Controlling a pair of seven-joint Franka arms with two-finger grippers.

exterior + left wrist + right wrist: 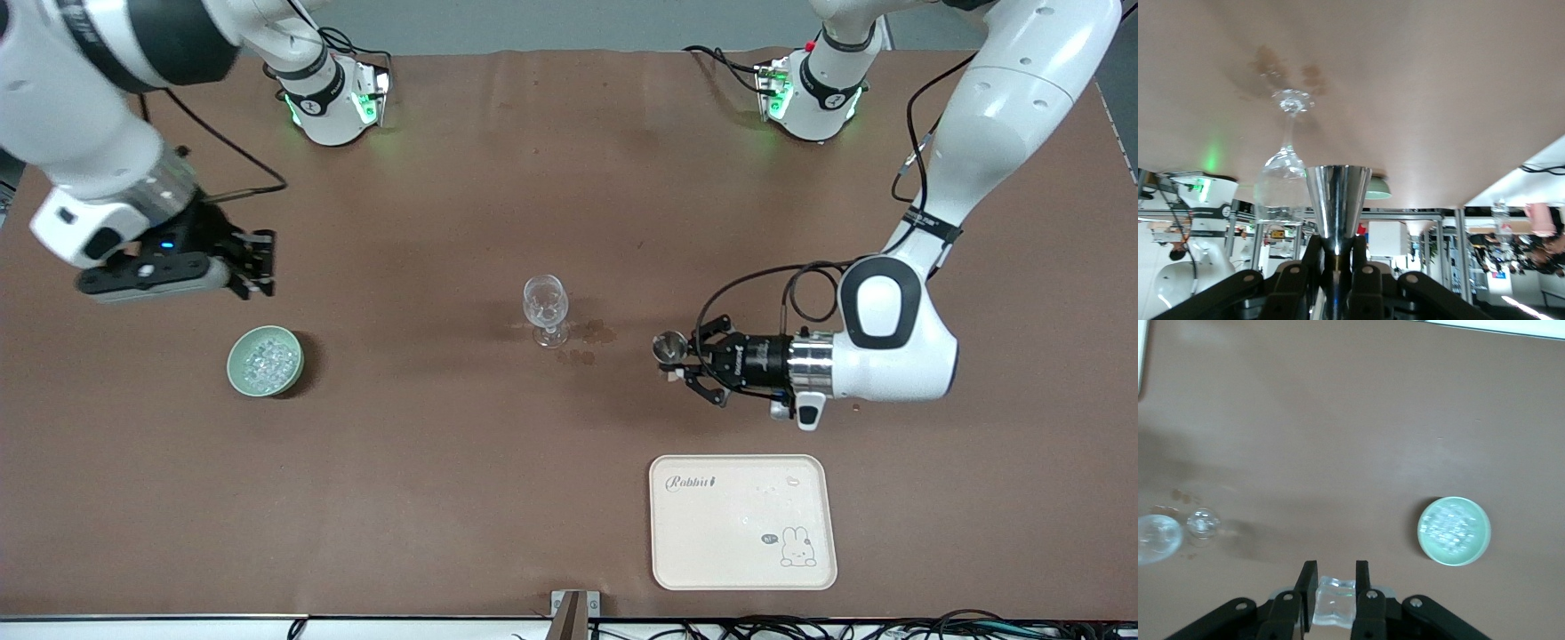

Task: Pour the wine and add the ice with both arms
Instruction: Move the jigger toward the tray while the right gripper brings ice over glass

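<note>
A clear stemmed wine glass (545, 309) stands upright mid-table, also seen in the left wrist view (1286, 167). My left gripper (677, 360) is held well above the table beside it, toward the left arm's end. It is shut on the stem of a small metal cone cup (1337, 200), whose mouths face up and down. A green bowl (265, 360) holds a heap of ice (1451, 528). My right gripper (258, 267) hangs over the table next to that bowl, shut on one clear ice cube (1334, 600). The wine is out of view.
Damp stains (591, 336) mark the brown table beside the glass foot. A cream tray (742, 520) with a rabbit print lies nearer the front camera than the left gripper. Both arm bases (333, 102) stand along the table's back edge.
</note>
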